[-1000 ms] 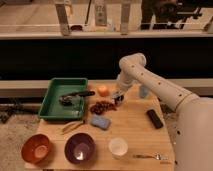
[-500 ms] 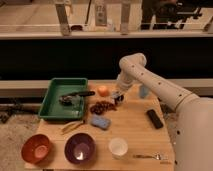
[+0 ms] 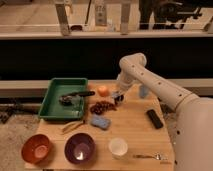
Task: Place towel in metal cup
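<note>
**Gripper low at the table's back edge, towel lying in the tray**

Over on the left of the wooden table (image 3: 132,131): a green tray (image 3: 50,102), and in it the towel (image 3: 70,100), a small greyish crumpled patch near the tray's middle, touching a dark-handled utensil (image 3: 83,93) laid across the tray's right part.

Reaching in from the right: a white arm (image 3: 150,82), bent down, with the gripper (image 3: 118,98) low over the table's back part, just right of an orange (image 3: 102,90) and just above-right of a bunch of dark grapes (image 3: 102,107). Well apart from the towel. Closed; cannot tell whether gripping anything thin. Cannot tell either whether the dark shape at its tip is the metal cup or part of the gripper itself.

Just right of the arm, near the back edge: a pale blue cup (image 3: 144,90). Further forward on the right: a black oblong object (image 3: 155,119).

In front of the grapes: a blue sponge (image 3: 100,121). Along the front edge, left to right: an orange bowl (image 3: 36,148), a purple bowl (image 3: 80,148), a white cup (image 3: 118,147) and a spoon (image 3: 150,156)
</note>
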You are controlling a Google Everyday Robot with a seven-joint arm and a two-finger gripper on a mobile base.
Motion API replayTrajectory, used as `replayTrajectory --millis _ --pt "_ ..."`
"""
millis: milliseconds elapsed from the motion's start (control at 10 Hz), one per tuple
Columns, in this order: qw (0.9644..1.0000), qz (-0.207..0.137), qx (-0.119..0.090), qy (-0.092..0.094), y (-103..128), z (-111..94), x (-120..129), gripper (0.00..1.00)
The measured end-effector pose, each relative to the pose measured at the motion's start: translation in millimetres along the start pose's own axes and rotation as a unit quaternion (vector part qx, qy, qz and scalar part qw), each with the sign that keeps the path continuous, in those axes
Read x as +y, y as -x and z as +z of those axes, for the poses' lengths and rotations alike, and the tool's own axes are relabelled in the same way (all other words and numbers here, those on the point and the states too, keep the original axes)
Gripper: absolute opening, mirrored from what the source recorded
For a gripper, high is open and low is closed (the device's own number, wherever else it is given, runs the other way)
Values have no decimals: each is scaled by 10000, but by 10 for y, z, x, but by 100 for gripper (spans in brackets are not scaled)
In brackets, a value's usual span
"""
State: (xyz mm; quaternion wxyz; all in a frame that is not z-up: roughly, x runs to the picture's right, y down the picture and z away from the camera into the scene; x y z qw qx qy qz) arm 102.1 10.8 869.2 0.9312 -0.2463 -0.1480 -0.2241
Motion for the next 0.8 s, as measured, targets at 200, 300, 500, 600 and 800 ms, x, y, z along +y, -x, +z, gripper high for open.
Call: replayTrajectory --millis 200,300,500,600,800 --pt "10000 -5 -1 -9 -1 2 -3 7" --pt "10000 -13 -3 -11 -2 2 -4 7" --pt "10000 -31 -10 -20 -12 2 -6 7" --pt "10000 -39 -13 -23 -15 1 -8 7" --pt "10000 -53 -19 -29 -25 1 -5 7"
